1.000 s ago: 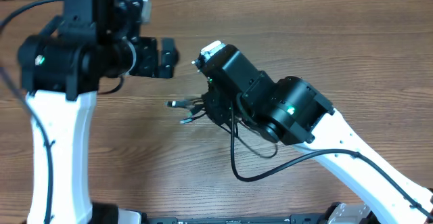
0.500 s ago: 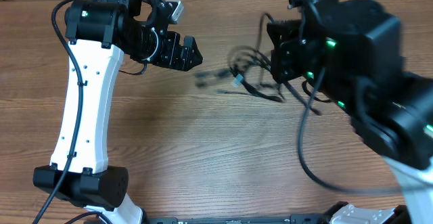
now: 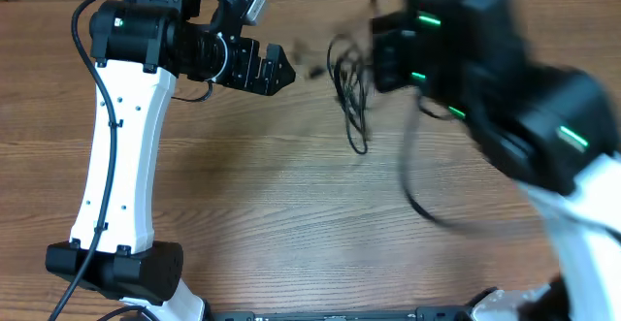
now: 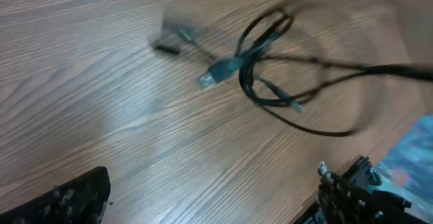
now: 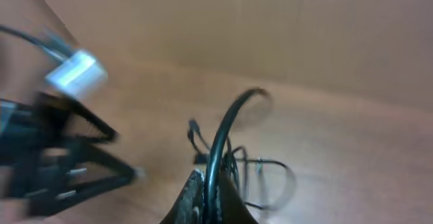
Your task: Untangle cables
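Black and thin, bunched loosely: the cables (image 3: 349, 88), hanging from the right gripper (image 5: 206, 187), which is clamped tight on one strand at the top. Dangling over the wooden table (image 3: 291, 214), loops trailing toward the near edge, much blurred. Just to the right of the left gripper (image 3: 275, 67), apart from it, not touching. Spread wide there, fingers (image 4: 71, 197) grasping nothing, small plug ends in front.

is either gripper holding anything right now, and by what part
The right gripper is shut on the cables, pinching one black strand of a loop, not a plug end. The left gripper is open and empty.
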